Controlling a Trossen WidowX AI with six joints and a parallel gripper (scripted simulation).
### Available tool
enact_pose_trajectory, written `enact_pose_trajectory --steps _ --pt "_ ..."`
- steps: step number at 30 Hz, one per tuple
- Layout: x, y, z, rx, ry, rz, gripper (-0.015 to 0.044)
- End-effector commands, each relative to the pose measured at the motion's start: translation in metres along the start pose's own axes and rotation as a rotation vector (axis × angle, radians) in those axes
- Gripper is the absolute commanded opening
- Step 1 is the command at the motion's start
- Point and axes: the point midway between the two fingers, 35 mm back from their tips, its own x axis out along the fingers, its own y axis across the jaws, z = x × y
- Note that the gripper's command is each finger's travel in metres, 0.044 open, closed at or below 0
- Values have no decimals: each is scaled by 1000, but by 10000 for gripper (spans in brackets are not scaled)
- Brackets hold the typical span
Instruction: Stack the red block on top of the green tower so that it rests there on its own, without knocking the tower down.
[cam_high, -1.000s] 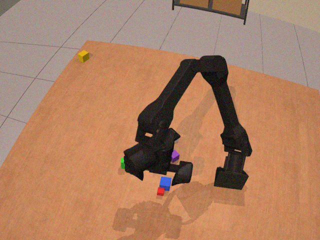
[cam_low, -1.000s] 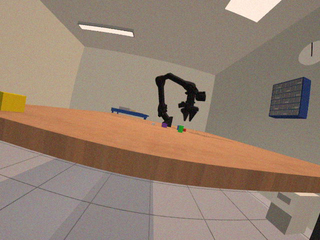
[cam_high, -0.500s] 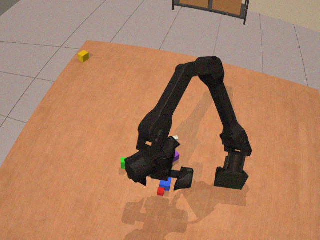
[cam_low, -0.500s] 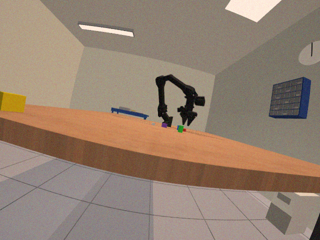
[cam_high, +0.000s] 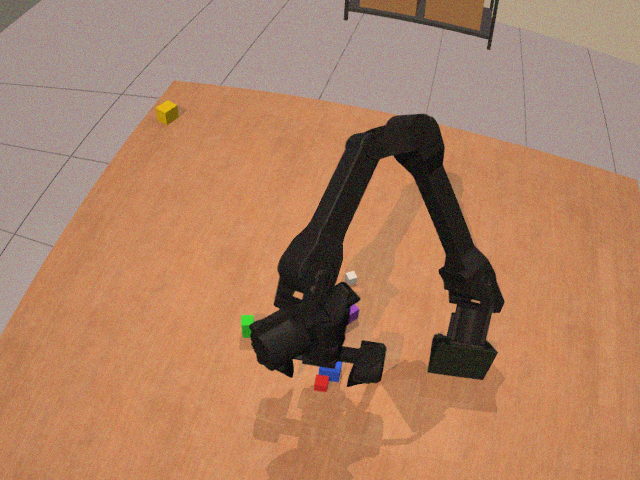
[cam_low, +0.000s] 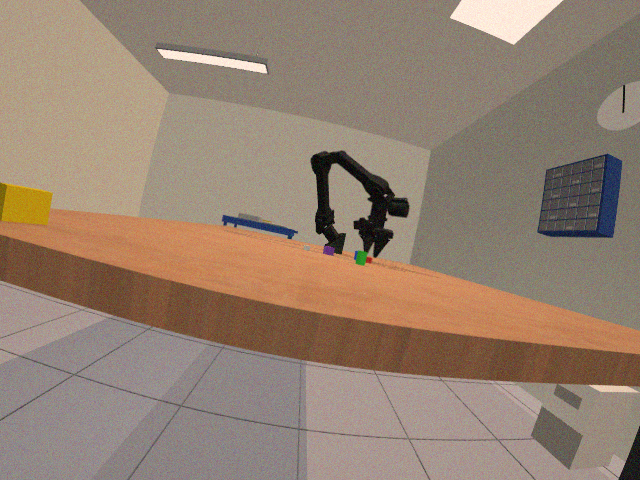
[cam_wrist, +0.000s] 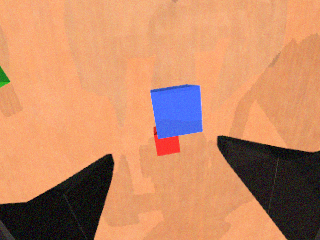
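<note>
The small red block (cam_high: 321, 383) (cam_low: 369, 259) (cam_wrist: 168, 145) sits on the table right beside the larger blue block, which partly hides it in the wrist view. Whether they touch I cannot tell. The green tower (cam_high: 247, 327) (cam_low: 361, 258) stands upright, left of the gripper in the top view; only its edge (cam_wrist: 3, 79) shows at the left of the wrist view. My gripper (cam_high: 320, 379) (cam_low: 371, 254) (cam_wrist: 165, 149) is open and empty, pointing down above the red and blue blocks, with a fingertip to either side of them in the wrist view.
The blue block (cam_high: 333, 373) (cam_low: 356, 255) (cam_wrist: 177, 110) is close against the red one. A purple block (cam_high: 354, 313) (cam_low: 328, 250), partly hidden by the arm in the top view, and a small white block (cam_high: 351, 277) (cam_low: 306, 248) lie farther back. A yellow block (cam_high: 166, 112) (cam_low: 25, 206) is near the far corner.
</note>
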Motion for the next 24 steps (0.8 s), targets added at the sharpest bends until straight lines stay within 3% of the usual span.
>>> enact_pose_trajectory --steps 1,24 --pt "8 -2 2 -7 -8 -4 440" --pt "19 -2 2 -6 -9 -4 440"
